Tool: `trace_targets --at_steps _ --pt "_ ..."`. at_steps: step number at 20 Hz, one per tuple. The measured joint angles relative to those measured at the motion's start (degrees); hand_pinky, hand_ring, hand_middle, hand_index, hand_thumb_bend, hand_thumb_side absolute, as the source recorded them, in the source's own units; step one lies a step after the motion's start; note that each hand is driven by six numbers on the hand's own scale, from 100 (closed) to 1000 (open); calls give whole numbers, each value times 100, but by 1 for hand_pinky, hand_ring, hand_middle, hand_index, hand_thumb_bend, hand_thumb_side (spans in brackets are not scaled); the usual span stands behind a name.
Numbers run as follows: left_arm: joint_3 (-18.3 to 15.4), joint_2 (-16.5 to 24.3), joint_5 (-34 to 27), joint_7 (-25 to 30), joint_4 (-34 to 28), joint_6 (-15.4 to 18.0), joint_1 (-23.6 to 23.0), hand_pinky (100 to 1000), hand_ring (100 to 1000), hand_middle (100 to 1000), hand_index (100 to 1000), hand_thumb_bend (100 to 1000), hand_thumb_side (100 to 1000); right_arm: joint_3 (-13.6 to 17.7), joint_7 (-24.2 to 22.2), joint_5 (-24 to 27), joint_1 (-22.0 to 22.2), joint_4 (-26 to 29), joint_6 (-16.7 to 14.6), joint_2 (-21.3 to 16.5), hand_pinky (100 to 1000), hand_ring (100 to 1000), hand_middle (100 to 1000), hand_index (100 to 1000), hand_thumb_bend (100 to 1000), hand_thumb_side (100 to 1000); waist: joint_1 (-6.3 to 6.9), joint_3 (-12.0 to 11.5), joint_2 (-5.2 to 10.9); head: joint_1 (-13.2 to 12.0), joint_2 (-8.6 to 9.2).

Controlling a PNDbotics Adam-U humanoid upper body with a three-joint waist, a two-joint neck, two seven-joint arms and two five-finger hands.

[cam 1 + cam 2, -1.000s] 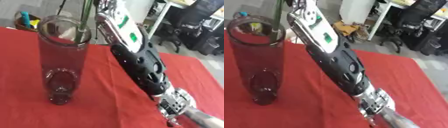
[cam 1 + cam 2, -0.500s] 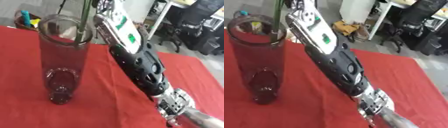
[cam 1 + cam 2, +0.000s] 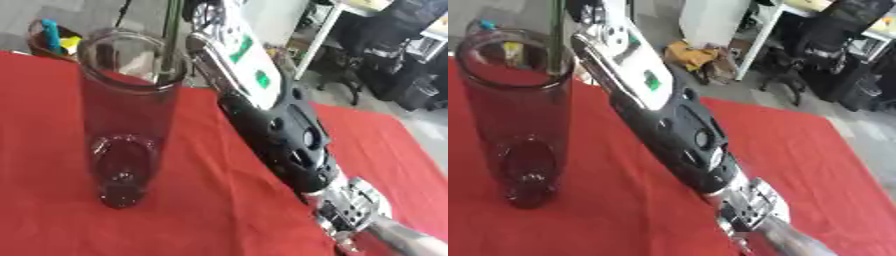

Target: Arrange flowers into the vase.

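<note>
Where frame cuts stem (image 3: 169, 40): hand (image 3: 206, 12) unclear

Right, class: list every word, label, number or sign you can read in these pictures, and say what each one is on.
No text can be read anywhere.
Green marks on the white panel of the right arm: too blurred to read, and unclear whether they are letters at all.
Vase: clear glass, no label.
Red cloth: no print.
Background items: no legible signs.
</note>
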State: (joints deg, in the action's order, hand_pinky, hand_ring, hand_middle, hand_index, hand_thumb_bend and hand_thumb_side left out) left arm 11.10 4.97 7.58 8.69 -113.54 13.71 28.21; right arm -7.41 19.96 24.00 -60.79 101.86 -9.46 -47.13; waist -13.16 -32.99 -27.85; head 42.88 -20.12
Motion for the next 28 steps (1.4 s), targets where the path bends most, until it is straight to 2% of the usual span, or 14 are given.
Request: trace_targets --at_steps 3,5,8,11,14,24,28 --pt "0 0 -3 9 0 -6 0 628 441 660 788 117 1000 0 -159 -167 31 37 204 0 757 788 100 230 100 922 7 5 0 -1 -1" --pt "0 0 -9 15 0 -6 0 629 442 661 788 117 1000 1 -274 -288 32 69 332 0 778 802 100 243 100 930 23 5 0 -1 -2" --pt "0 -1 -20 21 0 -6 0 629 442 661 787 117 1000 8 -430 -446 33 106 490 -1 813 834 100 313 100 957 37 7 1 -1 -4" --pt "0 -1 -25 27 0 -11 0 629 442 661 784 117 1000 24 -557 -570 41 144 617 -1 817 840 100 353 100 958 39 15 1 -7 -32" --pt "0 -1 -29 29 0 -13 0 629 442 662 781 117 1000 33 -610 -647 81 178 670 -1 811 835 100 348 100 896 43 17 2 -17 -47" --pt "0 -3 -51 58 0 -38 0 628 442 663 781 117 1000 35 -669 -966 215 330 582 -7 792 813 100 334 100 803 55 43 13 -27 -54" --pt "0 -3 -52 73 0 -50 -2 628 443 665 781 116 1000 54 -917 -1139 272 420 777 -11 785 808 100 328 100 786 73 58 24 -40 -58"
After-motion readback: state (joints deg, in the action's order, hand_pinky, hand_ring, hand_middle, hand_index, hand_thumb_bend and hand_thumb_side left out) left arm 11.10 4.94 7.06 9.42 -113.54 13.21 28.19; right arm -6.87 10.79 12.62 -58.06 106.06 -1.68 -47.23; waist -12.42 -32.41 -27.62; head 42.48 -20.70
